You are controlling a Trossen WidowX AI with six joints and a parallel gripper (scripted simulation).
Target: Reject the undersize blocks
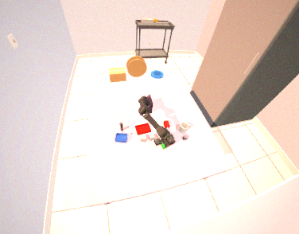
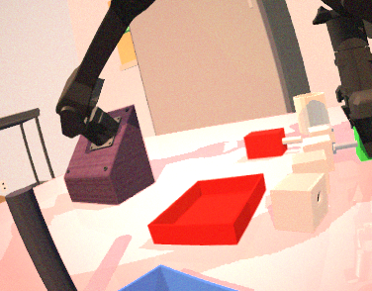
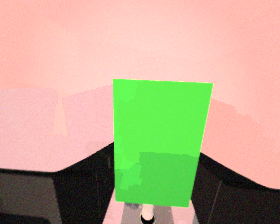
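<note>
My gripper [image 2: 369, 148] [image 3: 151, 143] is shut on the green GO gauge [image 1: 163, 146] [image 2: 360, 145] [image 3: 162, 120]. The gauge's thin grey pin [image 2: 344, 146] points at a pale steel block [image 2: 318, 145] in the row. The pin tip is at that block's side; whether it is in the hole, I cannot tell. In the wrist view the pin meets a dark round opening at the bottom edge. The nearest block [image 2: 295, 204] shows a small hole in its side. Another block [image 2: 311, 164] stands behind it; the row overlaps. The red reject tray [image 1: 143, 129] [image 2: 205, 210] is empty.
A red block-like piece [image 1: 166, 124] [image 2: 264, 144] with a pale pin lies behind the row. A cream mug [image 1: 184, 127] [image 2: 309, 111] stands beyond. A blue tray [image 1: 121, 138] [image 2: 162, 281] and a dark upright cylinder [image 1: 121, 126] [image 2: 39, 238] are on the tray side.
</note>
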